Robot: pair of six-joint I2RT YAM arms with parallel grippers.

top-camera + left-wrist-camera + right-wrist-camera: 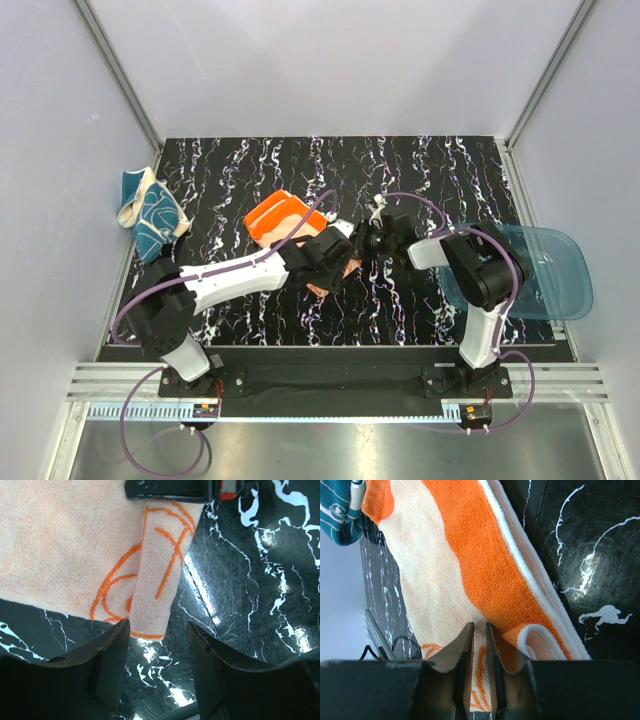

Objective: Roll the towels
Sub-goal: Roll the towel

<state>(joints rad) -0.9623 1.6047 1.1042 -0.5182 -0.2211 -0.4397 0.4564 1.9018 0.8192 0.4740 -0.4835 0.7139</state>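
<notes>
Roll stage, towel 1 of 2. The orange and peach terry towel (280, 218) lies at the centre of the black marbled desk (420, 170); 1 edge is turned over into a short fold, the start of a roll. The right gripper (479, 626) has its jaws narrowed to a slit with cloth in it, apparently pinching that turned edge. The left gripper (157, 625) stands about half open and holds nothing; its jaws straddle the fold's near corner. The teal towel with white swirls (152, 215) sits crumpled at the desk's far left, not yet rolled; the translucent blue plastic tray (560, 270) lies at the right. The next move probably calls for the left gripper to close on the fold's end, then both turning the roll evenly across the flat cloth.
</notes>
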